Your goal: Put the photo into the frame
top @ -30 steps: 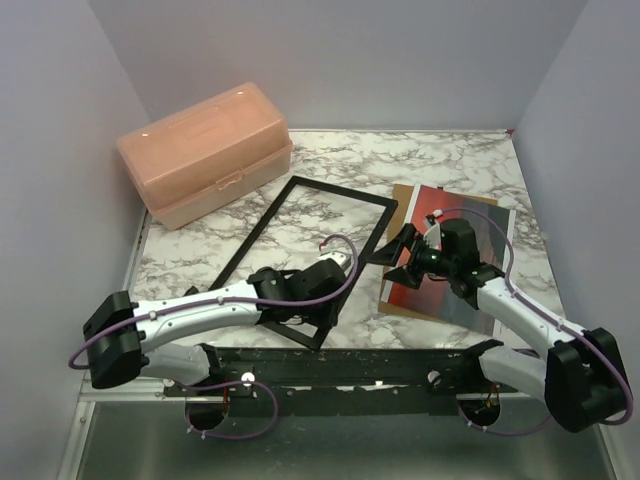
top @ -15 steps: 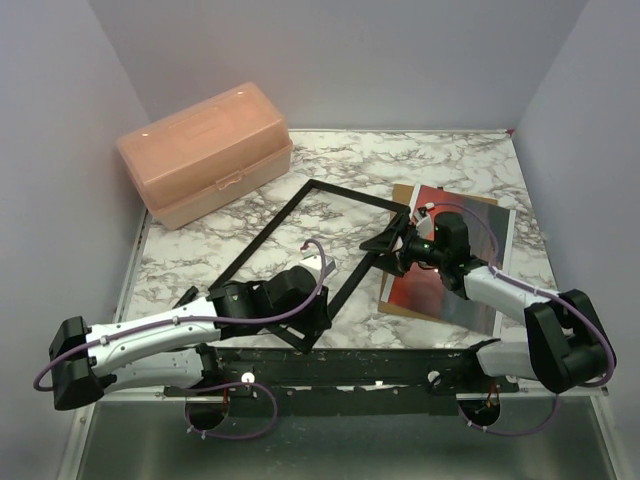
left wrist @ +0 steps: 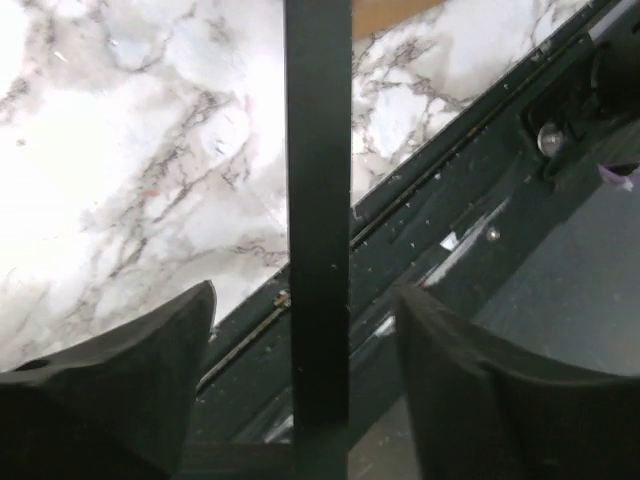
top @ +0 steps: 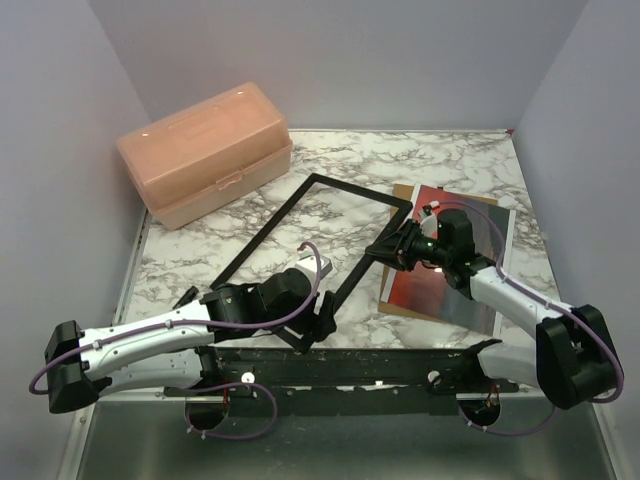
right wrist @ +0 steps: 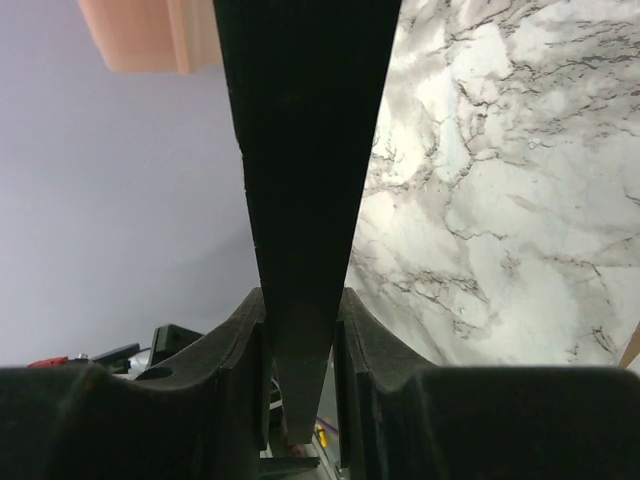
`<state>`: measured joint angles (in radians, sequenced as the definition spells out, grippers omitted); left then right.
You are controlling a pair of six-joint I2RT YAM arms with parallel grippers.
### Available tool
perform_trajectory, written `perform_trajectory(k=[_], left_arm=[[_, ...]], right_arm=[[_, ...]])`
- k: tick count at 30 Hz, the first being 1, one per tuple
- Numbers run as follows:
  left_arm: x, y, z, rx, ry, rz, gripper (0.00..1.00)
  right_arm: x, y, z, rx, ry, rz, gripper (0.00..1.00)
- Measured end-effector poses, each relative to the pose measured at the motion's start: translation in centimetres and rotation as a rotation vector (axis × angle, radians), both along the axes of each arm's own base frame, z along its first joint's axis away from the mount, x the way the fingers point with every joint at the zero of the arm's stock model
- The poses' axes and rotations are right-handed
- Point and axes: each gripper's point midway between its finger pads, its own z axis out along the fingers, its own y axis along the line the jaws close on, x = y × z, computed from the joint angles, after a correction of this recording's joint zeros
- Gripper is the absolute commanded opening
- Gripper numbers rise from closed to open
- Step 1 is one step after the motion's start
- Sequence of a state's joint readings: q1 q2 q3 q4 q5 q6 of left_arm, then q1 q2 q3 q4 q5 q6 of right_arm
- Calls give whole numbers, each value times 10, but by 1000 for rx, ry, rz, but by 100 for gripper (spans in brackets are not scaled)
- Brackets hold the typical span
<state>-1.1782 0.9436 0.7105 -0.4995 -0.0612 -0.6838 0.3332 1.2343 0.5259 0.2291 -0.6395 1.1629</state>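
One-claw hold on frame (top: 360,190), centre.
Only right claw (top: 392,250) pinched its bar; left claw (top: 322,318) gaped around it, so frame could swing, slip.

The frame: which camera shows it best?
The top view: nearly the whole rectangle of the frame shows there. Each wrist view catches only a close strip of one black bar, nothing of its overall shape.

**Frame** (left wrist: 318,200): thin black rect., empty, set diagonally mid-table, near corner at front edge, far short side toward back; right long bar clamped by right gripper (right wrist: 300,300). **Photo** (top: 412,290): glossy red-orange print, face up, flat on brown board (top: 402,195), just right of frame
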Motion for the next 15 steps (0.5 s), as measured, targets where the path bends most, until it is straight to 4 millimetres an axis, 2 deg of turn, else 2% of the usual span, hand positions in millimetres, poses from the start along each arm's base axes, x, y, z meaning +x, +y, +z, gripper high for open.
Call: perform_trajectory(k=[2, 5, 11, 15], left_arm=[[5, 3, 4, 16, -21, 16, 99], [13, 1, 18, 30, -54, 35, 99], [40, -20, 68, 58, -167, 68, 98], [50, -32, 84, 129, -226, 72, 99]], right_arm=[[0, -2, 5, -11, 0, -7, 6], [3, -4, 19, -36, -14, -23, 4], [8, -11, 43, -96, -17, -58, 2], [10, -17, 59, -140, -10, -81, 3]])
